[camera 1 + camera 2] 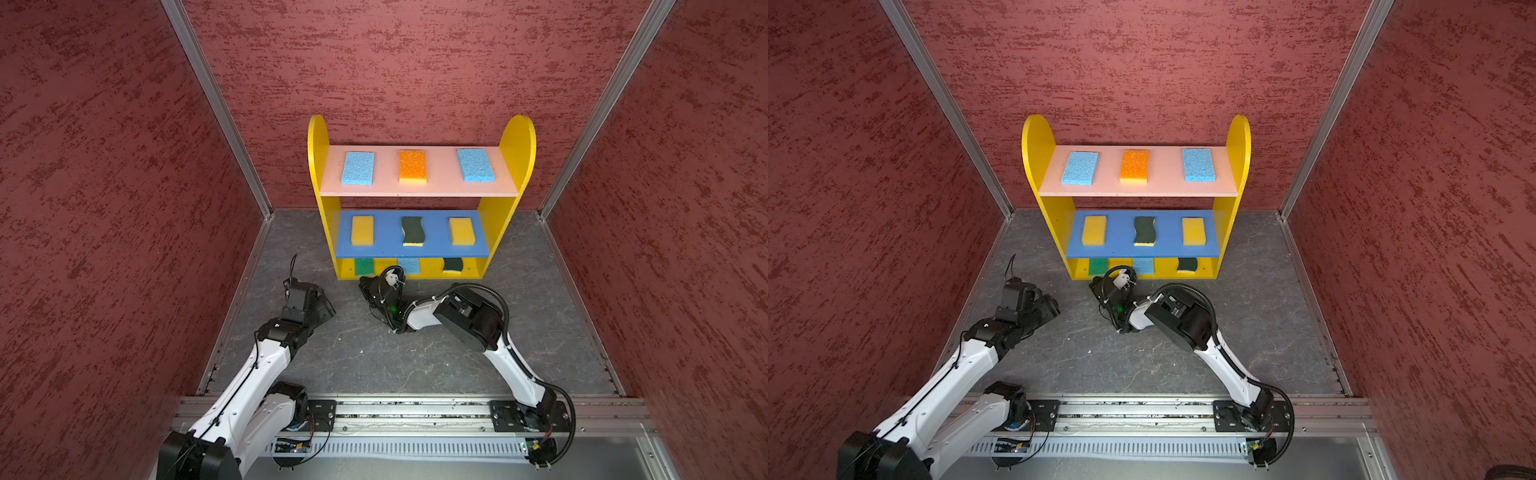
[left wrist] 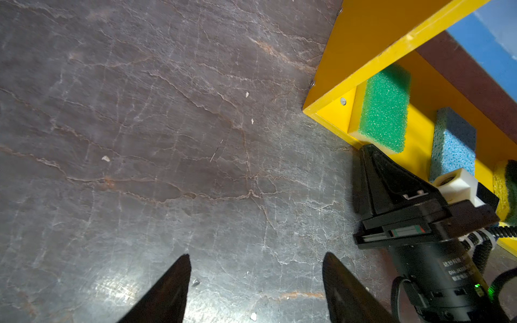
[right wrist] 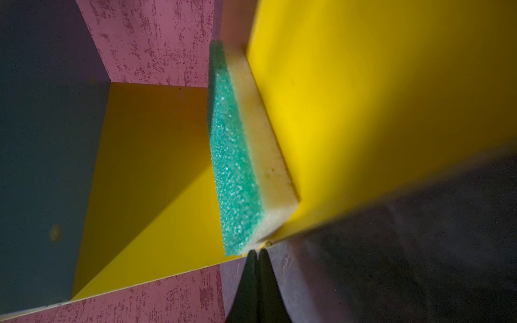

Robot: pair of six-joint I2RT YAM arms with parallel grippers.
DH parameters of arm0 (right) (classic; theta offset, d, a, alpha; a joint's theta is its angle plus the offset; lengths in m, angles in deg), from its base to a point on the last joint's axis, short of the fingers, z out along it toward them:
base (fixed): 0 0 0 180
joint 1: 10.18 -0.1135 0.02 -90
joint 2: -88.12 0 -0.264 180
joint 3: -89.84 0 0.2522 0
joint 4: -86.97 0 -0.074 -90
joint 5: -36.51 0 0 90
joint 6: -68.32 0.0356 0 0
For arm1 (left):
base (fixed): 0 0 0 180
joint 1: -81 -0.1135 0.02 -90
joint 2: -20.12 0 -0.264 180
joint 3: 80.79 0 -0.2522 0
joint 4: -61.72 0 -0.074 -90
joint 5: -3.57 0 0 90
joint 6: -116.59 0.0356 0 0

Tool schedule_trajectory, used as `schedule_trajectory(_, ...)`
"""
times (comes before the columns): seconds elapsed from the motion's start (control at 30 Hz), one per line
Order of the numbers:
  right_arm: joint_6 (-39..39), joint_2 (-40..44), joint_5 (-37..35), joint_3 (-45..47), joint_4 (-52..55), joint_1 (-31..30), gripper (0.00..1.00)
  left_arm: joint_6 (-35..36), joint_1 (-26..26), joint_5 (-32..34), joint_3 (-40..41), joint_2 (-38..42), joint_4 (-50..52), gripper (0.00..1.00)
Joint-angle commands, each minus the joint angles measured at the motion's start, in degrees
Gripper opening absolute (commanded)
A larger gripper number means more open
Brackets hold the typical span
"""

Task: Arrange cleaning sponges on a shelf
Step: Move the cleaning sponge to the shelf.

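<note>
bright green sponge (image 3: 235, 167) just beside right gripper (image 3: 256, 253), jaws together, left gripper (image 2: 256, 256) parted, empty

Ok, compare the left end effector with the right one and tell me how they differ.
The left end effector is open, jaws apart; the right end effector is shut, jaws together. The left end effector hangs over bare floor, away from the shelf; the right end effector points at the front edge of the yellow bottom board, beside the bright green sponge. Both hold nothing.
</note>
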Motion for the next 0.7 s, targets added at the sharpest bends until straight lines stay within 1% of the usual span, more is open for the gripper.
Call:
schedule_trajectory(0.0,1.5,-2.3,-2.1,-0.5,3.3,-0.5,0.05,-0.7,-0.6,-0.6,1.0,0.0,-1.4,0.75)
schedule_trajectory(0.2,2.8,-2.6,-3.3,-0.6,4.8,-0.6,0.05,-2.0,-0.7,-1.6,1.4,-0.4,-2.3,0.74)
schedule_trajectory(0.67,3.4,-5.1,-3.0,-3.7,5.2,-0.7,0.06,-3.6,-0.7,-2.7,2.6,-0.2,-3.3,0.74)
